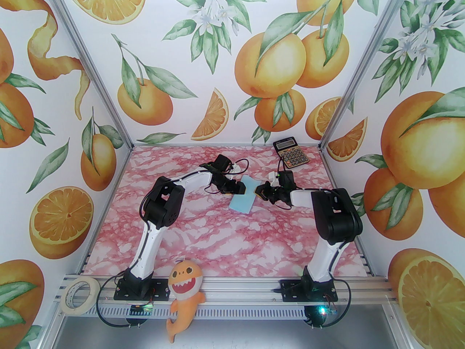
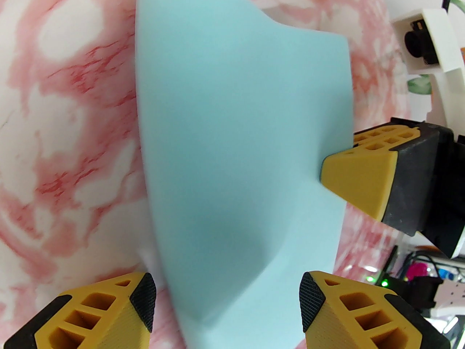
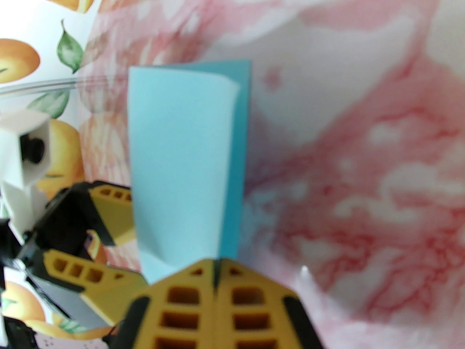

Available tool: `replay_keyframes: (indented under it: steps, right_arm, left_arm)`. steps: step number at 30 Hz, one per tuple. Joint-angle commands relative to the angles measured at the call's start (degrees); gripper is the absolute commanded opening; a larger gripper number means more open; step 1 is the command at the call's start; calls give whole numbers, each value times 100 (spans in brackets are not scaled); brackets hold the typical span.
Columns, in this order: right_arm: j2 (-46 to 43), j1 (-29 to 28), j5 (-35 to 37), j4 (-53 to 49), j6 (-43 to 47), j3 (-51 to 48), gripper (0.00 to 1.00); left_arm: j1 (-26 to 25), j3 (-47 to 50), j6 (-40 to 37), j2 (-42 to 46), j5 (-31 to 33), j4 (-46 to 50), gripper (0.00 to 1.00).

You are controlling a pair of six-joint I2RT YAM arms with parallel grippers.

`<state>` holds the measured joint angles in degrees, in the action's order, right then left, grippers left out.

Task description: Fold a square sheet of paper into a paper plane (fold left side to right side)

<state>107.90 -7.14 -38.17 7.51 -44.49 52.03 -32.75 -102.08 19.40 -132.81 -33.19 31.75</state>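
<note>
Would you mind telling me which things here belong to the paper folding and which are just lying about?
In the job: the square sheet of paper, pinched by the right fingers.
Lying about: calculator, tape roll, orange shark plush.

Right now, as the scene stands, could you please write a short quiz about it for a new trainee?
1. True or false: the right end effector is shut on the square sheet of paper.
2. Which thing lies at the far right corner of the table? A) tape roll B) calculator C) shark toy
3. Fill in one word: the left end effector is ____.

Key: 1 true; 2 B; 3 open.
</note>
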Motion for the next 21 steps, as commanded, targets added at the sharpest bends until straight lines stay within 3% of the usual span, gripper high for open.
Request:
replay_keyframes:
  steps: [1, 7, 13, 21]
  right_arm:
    - [21, 3, -166, 39, 55, 178, 0]
    - [-92, -128, -304, 154, -150, 270, 0]
    - [-321, -284, -505, 151, -451, 621, 0]
    - [-30, -589, -570, 213, -774, 1143, 0]
  left_arm:
    - [-15, -57, 45, 59, -155, -65, 68]
    - [159, 172, 123, 323, -1, -248, 72]
    - [676, 879, 735, 828, -513, -1267, 73]
    - [788, 1525, 1446, 898, -1091, -2436, 71]
